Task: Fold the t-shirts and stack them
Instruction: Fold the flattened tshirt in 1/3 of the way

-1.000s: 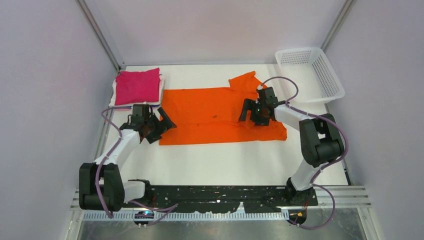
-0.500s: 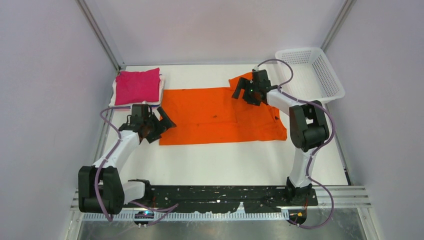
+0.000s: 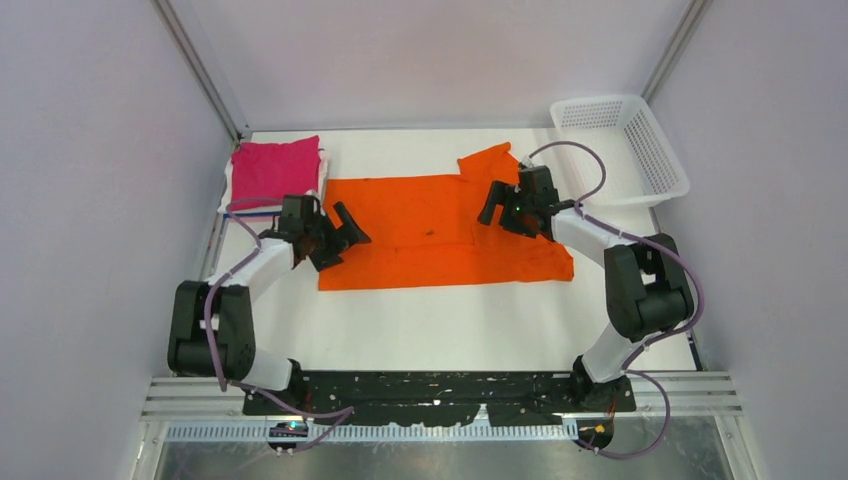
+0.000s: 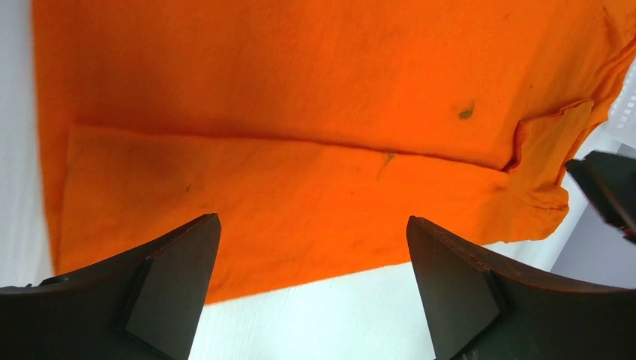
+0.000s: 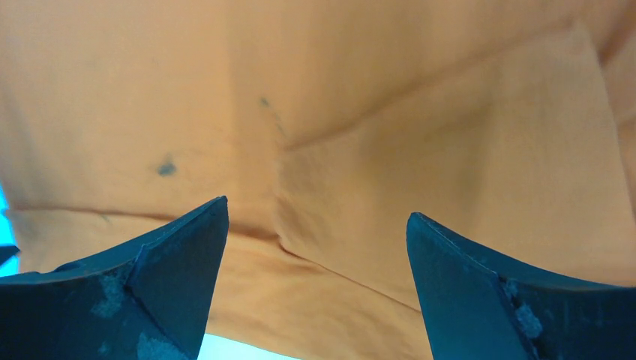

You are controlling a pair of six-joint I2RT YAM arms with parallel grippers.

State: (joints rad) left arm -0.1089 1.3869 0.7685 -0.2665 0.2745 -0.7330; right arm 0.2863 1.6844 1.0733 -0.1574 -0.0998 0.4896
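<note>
The orange t-shirt (image 3: 420,230) lies flat across the middle of the table, partly folded lengthwise, one sleeve sticking out at the back right. It fills the left wrist view (image 4: 300,112) and the right wrist view (image 5: 337,112). A folded magenta-pink shirt (image 3: 273,170) sits on a small stack at the back left. My left gripper (image 3: 342,232) is open and empty over the orange shirt's left edge. My right gripper (image 3: 496,208) is open and empty over the shirt's right part, near the sleeve.
A white plastic lattice basket (image 3: 622,150) stands at the back right corner. White and blue cloth edges show under the pink shirt. Grey walls close in the table on both sides.
My left gripper has moved right and back, onto the orange shirt's left edge. My right gripper went back toward the sleeve, then came forward again over the shirt.
</note>
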